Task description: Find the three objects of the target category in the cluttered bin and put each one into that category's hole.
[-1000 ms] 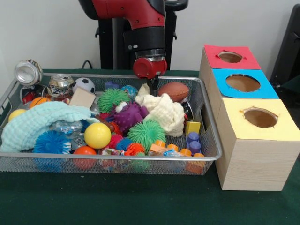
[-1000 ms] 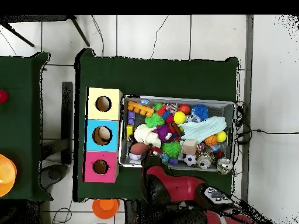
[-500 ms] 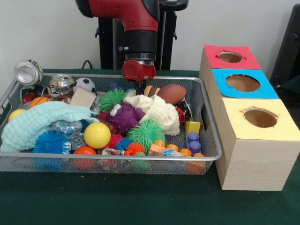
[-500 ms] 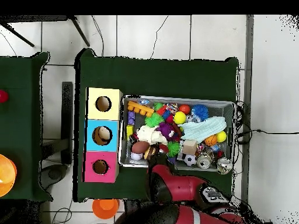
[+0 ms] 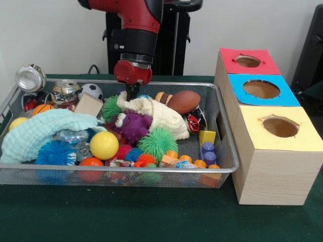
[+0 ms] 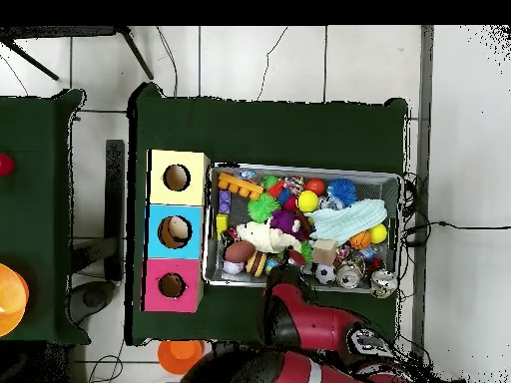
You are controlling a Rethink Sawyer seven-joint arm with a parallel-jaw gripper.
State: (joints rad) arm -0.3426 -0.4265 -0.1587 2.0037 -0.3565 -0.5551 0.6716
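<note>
My gripper (image 5: 132, 93) hangs over the back middle of the wire bin (image 5: 225, 132), shut on a corner of the cream cloth (image 5: 157, 114). The cloth stretches from the fingertips down to the right, over a purple plush toy (image 5: 132, 126). A brown football (image 5: 185, 101) lies just right of the cloth. Right of the bin stands a wooden box with a red hole (image 5: 248, 61), a blue hole (image 5: 261, 89) and a yellow hole (image 5: 280, 126). Overhead, the arm (image 6: 304, 321) covers the gripper, and the cream cloth (image 6: 261, 235) lies near the bin's box side.
The bin also holds a light blue cloth (image 5: 40, 132), a yellow ball (image 5: 104, 145), green spiky balls (image 5: 158, 142), a soccer ball (image 5: 90, 91), crushed cans (image 5: 65, 91), a wooden block (image 5: 89, 105) and small blocks (image 5: 208, 150). An orange cup (image 6: 181, 353) is on the floor.
My gripper has moved left along the bin's back, dragging the cream cloth with it. The cloth now lies stretched over the purple toy, and the football is uncovered.
</note>
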